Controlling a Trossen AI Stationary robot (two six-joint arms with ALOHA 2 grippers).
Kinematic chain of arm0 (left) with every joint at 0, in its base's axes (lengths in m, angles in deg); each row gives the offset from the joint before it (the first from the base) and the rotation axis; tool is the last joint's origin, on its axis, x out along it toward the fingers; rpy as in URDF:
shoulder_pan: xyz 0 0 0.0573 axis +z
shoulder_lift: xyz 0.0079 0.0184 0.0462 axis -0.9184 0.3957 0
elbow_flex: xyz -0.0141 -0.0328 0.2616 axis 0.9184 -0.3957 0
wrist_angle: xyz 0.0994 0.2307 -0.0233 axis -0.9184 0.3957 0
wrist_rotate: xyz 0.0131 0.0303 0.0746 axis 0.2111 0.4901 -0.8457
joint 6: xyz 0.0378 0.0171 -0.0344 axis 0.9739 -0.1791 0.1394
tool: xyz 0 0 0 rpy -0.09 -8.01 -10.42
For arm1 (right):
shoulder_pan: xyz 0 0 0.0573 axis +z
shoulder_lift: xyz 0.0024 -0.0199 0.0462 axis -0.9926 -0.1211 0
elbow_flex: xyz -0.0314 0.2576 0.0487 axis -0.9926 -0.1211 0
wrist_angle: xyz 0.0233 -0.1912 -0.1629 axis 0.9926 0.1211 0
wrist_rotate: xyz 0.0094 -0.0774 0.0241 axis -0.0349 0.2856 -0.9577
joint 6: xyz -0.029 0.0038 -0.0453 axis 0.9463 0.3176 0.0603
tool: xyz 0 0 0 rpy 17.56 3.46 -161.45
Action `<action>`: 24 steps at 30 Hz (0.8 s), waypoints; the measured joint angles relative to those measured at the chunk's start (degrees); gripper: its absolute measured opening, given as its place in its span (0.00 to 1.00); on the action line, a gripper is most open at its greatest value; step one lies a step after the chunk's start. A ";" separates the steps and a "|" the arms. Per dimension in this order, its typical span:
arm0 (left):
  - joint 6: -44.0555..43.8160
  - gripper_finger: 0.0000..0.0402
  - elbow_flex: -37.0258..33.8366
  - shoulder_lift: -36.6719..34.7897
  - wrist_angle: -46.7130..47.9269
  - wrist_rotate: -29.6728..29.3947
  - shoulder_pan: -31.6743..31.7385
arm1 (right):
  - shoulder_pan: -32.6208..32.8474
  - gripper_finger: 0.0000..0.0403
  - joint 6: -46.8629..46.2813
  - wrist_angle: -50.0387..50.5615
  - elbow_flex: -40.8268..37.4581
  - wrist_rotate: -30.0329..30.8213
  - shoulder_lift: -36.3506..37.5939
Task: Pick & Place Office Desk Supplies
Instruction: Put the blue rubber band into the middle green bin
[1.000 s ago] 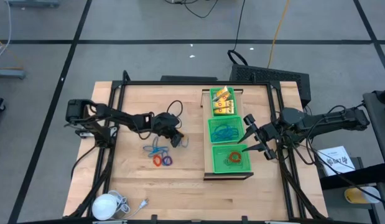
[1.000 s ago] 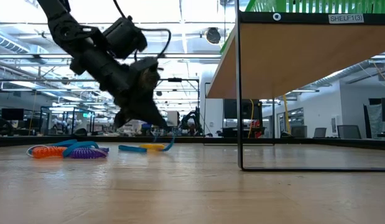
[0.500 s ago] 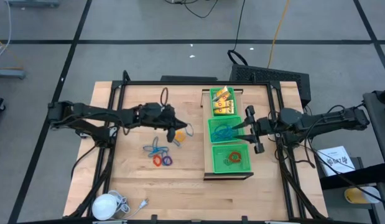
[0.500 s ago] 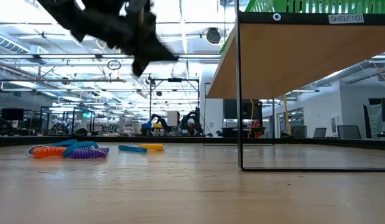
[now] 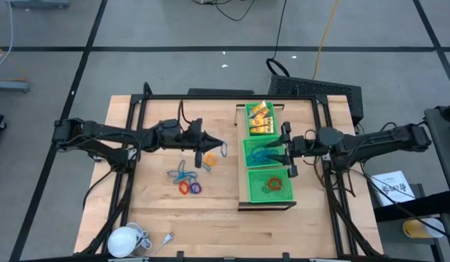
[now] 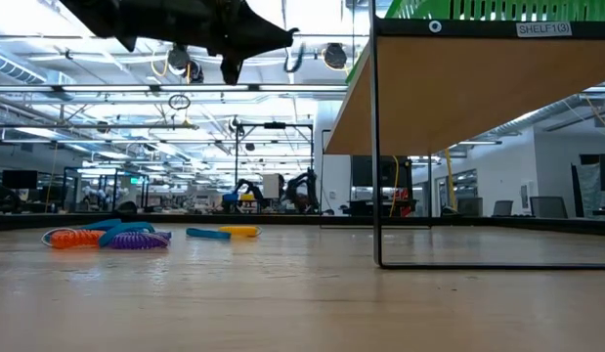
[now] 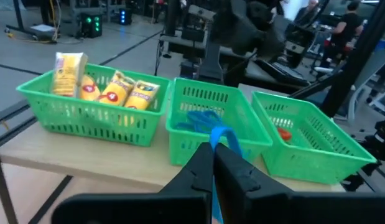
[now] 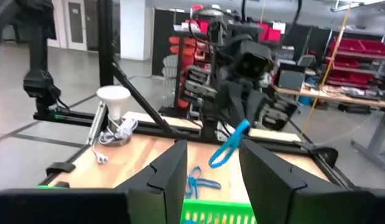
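The left gripper (image 5: 219,148), jaws clamped on a blue clip (image 7: 224,140), is now lifting it off the table toward the middle green basket (image 5: 248,147); right gripper (image 5: 286,150) is waiting there, half-open, empty.

A large open-plan robotics lab or industrial workshop is shown. A wooden table (image 5: 159,211) in a black metal frame is set on a grey floor marked with dark lines. Behind it, long ceiling light strips (image 6: 107,93), rows of workstations with monitors (image 6: 19,181), and red storage bins on racks (image 8: 360,50) are seen. A shelf label (image 6: 543,29) is fixed above.
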 joint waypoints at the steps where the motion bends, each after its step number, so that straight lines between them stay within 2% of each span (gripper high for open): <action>1: 0.23 0.01 0.00 0.00 -0.07 0.00 -0.18 | -0.22 0.33 -0.22 -0.13 0.00 0.00 -0.45; 9: 0.45 0.01 2.33 0.00 -0.06 -0.50 -0.18 | -2.41 0.36 -1.55 -8.31 0.12 -0.52 -6.12; 14: 4.39 0.01 8.25 0.88 6.53 -0.55 -1.15 | -3.58 0.46 -2.07 -10.46 2.56 -1.70 -10.74; 19: 8.82 0.02 13.16 3.31 9.00 -0.49 -2.02 | -3.60 0.58 -4.29 -13.00 5.55 -2.17 -17.05; 24: 11.16 0.01 16.42 5.79 9.97 -0.02 -2.10 | -4.35 0.62 -6.65 -15.60 9.07 -4.72 -23.27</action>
